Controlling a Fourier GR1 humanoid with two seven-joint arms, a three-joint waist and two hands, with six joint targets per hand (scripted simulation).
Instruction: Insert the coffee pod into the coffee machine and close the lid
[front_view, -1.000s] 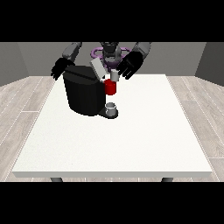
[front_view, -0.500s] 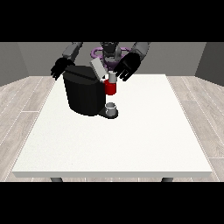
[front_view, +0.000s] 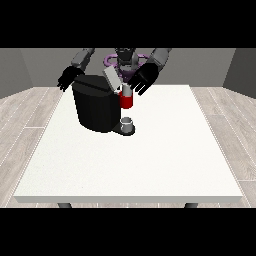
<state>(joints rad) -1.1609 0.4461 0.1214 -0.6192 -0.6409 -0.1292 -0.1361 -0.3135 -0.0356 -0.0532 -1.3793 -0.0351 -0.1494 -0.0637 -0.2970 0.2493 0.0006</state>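
White table (front_view: 150, 165) nearest, bare in front. Beyond, small grey cup (front_view: 127, 123) under black coffee machine (front_view: 97, 107). Grey coffee pod (front_view: 126, 98) upright at brew head, long axis vertical; probably light, rigid, best pinched at sides. Grey lid (front_view: 112, 79) tilted up. Farther: hand at view's right (front_view: 144, 80) holding pod; hand at view's left (front_view: 67, 80) spread, apart.

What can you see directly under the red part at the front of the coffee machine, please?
A small grey cup stands on the machine's base below the red part. The cup's inside cannot be seen.

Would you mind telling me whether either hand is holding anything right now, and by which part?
The hand at the view's right holds the grey coffee pod; by which part cannot be told.
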